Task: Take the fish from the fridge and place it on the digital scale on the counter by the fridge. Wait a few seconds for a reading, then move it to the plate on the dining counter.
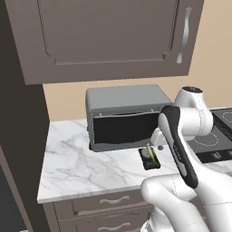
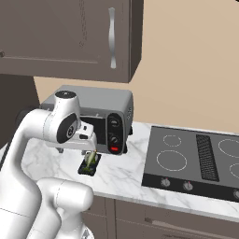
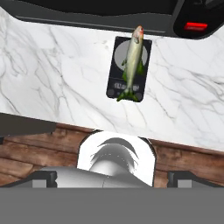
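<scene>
Marble counter (image 1: 81, 167): scale (image 3: 114, 65), toaster oven (image 1: 122, 115).

Brown wall cabinet (image 1: 108, 36), tan wall (image 2: 186, 60), black cooktop (image 2: 196, 158).

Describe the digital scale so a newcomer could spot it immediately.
Start at the grey toaster oven on the marble counter under the brown wall cabinet. Just in front of its right end lies the digital scale, a small flat black slab. It alone has the slender olive-yellow fish lying along it.

In the left base view, part of the toaster oven (image 1: 124, 118) is covered by the arm. The cooktop (image 2: 196, 161) is cut by the right edge. The scale's display is too small to be read.
</scene>
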